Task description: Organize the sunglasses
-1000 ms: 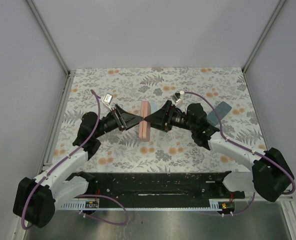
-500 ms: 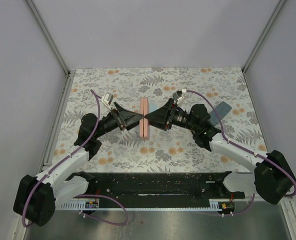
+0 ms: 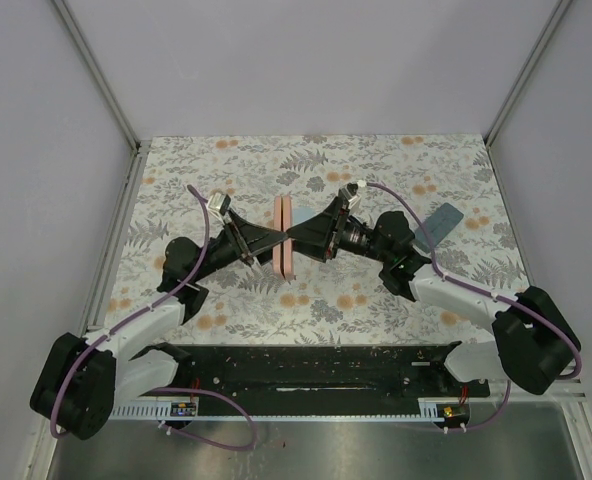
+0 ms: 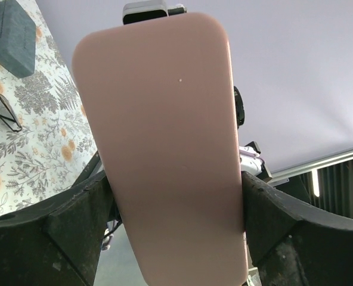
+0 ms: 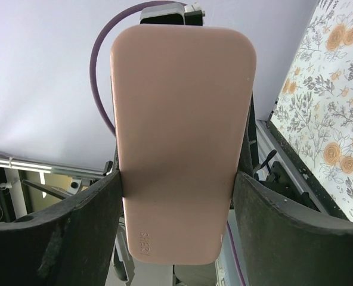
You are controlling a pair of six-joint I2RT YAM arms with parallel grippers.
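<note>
Black-rimmed sunglasses (image 4: 2, 111) on table (image 4: 40, 156); left hand (image 3: 272, 245), right hand (image 3: 296, 238) grip case (image 4: 164, 137).

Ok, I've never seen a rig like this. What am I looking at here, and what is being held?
Two robot arms are bolted at the near edge of a flower-patterned table. One picture looks down from above; the other two come from a camera on each wrist, so dark fingers frame them. The left gripper and right gripper meet mid-table, each closed on the pink case, held on edge. A blue-grey case lies to the right; dark sunglasses lie near it, visible only from the left wrist.
</note>
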